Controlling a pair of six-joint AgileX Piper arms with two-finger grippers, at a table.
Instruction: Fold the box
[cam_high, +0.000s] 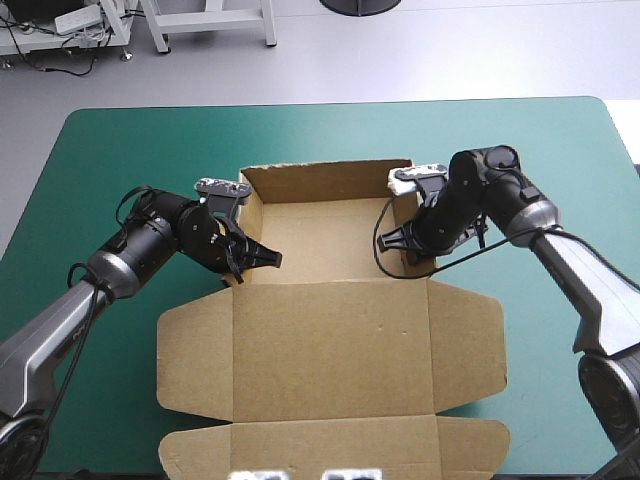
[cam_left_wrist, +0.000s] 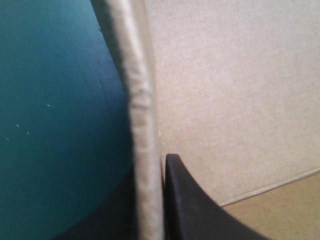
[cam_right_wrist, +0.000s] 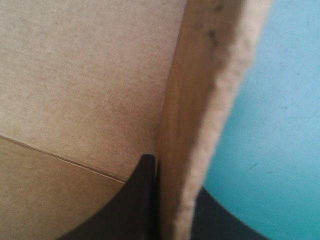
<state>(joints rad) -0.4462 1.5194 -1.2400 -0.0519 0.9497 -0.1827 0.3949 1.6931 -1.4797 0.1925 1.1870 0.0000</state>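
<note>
The brown box (cam_high: 335, 330) lies mid-table as an open tray, with the back and both side walls raised and the lid with its flaps flat toward the near edge. My left gripper (cam_high: 250, 258) is shut on the box's left wall. In the left wrist view that wall's edge (cam_left_wrist: 142, 150) stands between the fingers of the gripper (cam_left_wrist: 150, 165), one black finger (cam_left_wrist: 192, 207) inside the tray. My right gripper (cam_high: 410, 245) is shut on the right wall (cam_right_wrist: 200, 125). Its inner finger (cam_right_wrist: 135, 200) presses against the wall's inside face.
The teal-green cover (cam_high: 120, 150) stretches wide on the left, right and far sides of the box. The lid's front flap (cam_high: 330, 445) reaches almost to the table's near edge. The cover lies just outside each held wall (cam_left_wrist: 55, 125) (cam_right_wrist: 270, 140).
</note>
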